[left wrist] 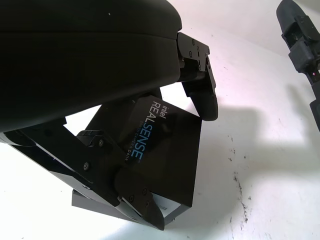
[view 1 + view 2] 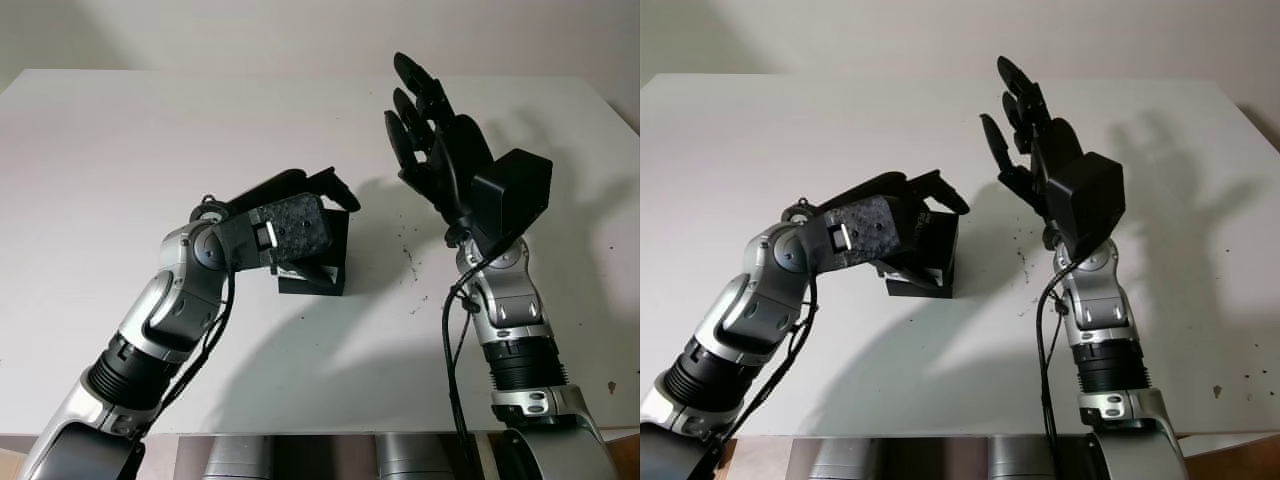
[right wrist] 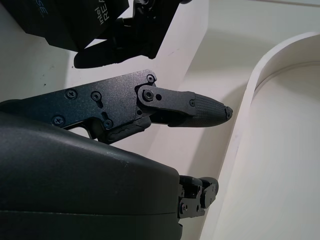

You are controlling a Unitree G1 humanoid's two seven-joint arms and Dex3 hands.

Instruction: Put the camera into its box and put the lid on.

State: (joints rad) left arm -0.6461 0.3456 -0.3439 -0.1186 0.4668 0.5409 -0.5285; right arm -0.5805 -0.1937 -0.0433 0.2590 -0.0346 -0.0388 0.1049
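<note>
Black card forms the lid (image 1: 160,145), printed "intel REALSENSE", which the left hand (image 2: 300,205) grips with its fingers (image 1: 200,92) curled over the top face and another finger pressed against the near side. The lid sits tilted, not square, over the black box (image 2: 318,282) beneath it; one lower edge of the box projects below the lid in the left wrist view, with a white label showing at that edge. Box and lid stand near the middle of the white desk (image 2: 100,150), just left of centre. Whether the camera is inside the box cannot be told.

The right hand (image 2: 430,130) is raised above the desk, to the right of the box and apart from it, open and holding nothing. Small dark specks (image 2: 410,265) mark the desk surface between the box and the right arm.
</note>
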